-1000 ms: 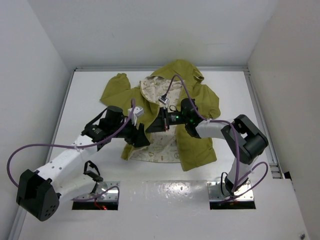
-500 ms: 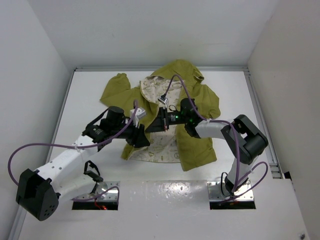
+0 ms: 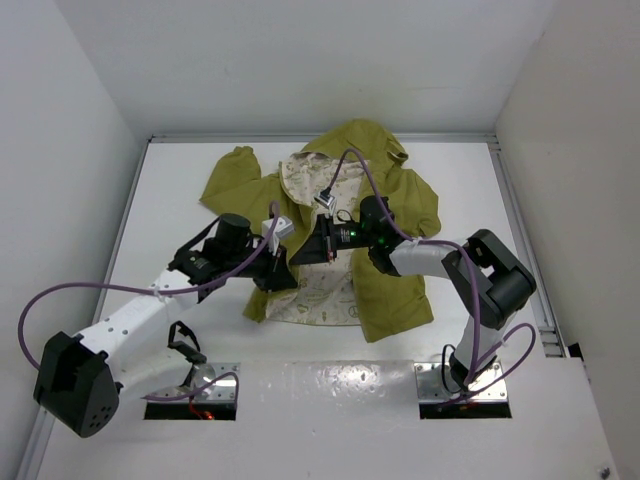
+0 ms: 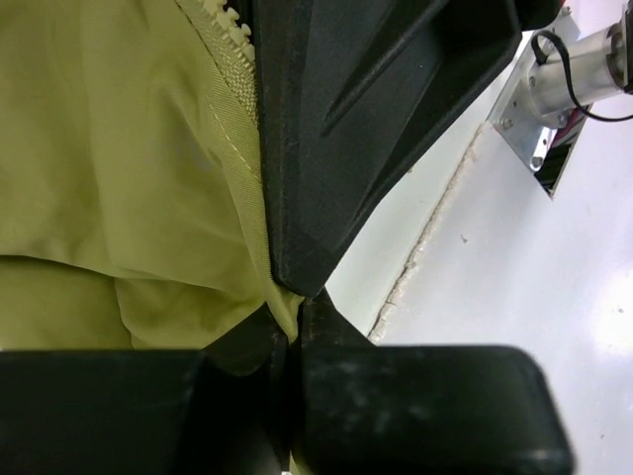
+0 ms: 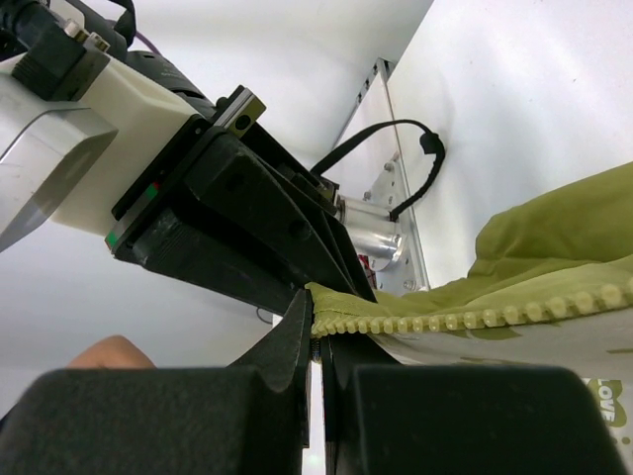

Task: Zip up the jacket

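Top view: small olive-green soft fabric hooded jacket [image 3: 390,185] spread open on white tabletop [image 3: 170,200], left end effector [image 3: 280,272] and right end effector [image 3: 305,250] meeting at front opening, left wrist: clamped on olive front edge beside zipper teeth [image 4: 229,15], right wrist: pinched shut on toothed zipper edge

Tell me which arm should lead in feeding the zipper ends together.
Right, probably: the right tool is shut on the jacket's toothed zipper edge; the left tool pinches olive fabric away from its visible teeth.
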`<state>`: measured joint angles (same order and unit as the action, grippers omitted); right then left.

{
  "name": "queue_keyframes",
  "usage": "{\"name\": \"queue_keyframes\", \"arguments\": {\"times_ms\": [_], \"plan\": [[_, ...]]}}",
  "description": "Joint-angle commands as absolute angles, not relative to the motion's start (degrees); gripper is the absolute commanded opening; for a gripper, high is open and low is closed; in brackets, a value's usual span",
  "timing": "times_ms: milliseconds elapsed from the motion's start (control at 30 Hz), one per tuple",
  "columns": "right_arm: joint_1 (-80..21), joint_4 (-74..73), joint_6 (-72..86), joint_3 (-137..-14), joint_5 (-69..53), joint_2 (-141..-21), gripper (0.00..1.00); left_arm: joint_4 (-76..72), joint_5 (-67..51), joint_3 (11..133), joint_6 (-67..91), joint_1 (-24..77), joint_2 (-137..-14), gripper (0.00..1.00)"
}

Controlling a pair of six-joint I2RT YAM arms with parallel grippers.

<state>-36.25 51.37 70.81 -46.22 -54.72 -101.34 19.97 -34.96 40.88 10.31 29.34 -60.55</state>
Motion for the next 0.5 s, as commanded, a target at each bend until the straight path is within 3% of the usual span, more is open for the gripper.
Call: {"name": "queue_keyframes", "arguments": {"times_ms": [0, 200, 233, 267, 367, 467], "plan": [[-36.65, 54.67, 70.58, -48.52, -55.2, -100.99, 0.0, 18.02, -35.95, 40.78, 9.84, 29.97, -60.56, 0.08], [-36.48, 54.32, 69.87, -48.69, -55.11, -101.08, 0.0, 16.27, -35.95, 39.73, 9.84, 29.97, -58.63, 0.0], [-36.39, 53.53, 69.7, -48.69, -55.11, -100.73, 0.04, 15.74, -35.95, 39.03, 9.84, 29.97, -57.93, 0.0], [-35.43, 52.48, 68.65, -48.78, -55.28, -100.46, 0.24, 14.34, -34.9, 37.54, 10.37, 29.97, -56.09, 0.0], [-32.26, 47.04, 64.97, -48.34, -55.55, -98.36, 0.53, 13.1, -34.89, 36.83, 9.07, 29.97, -53.79, 0.0], [-25.94, 36.07, 57.95, -46.68, -56.86, -94.14, 0.54, 13.1, -35.42, 36.3, 8.44, 29.97, -53.79, 0.0]]}}
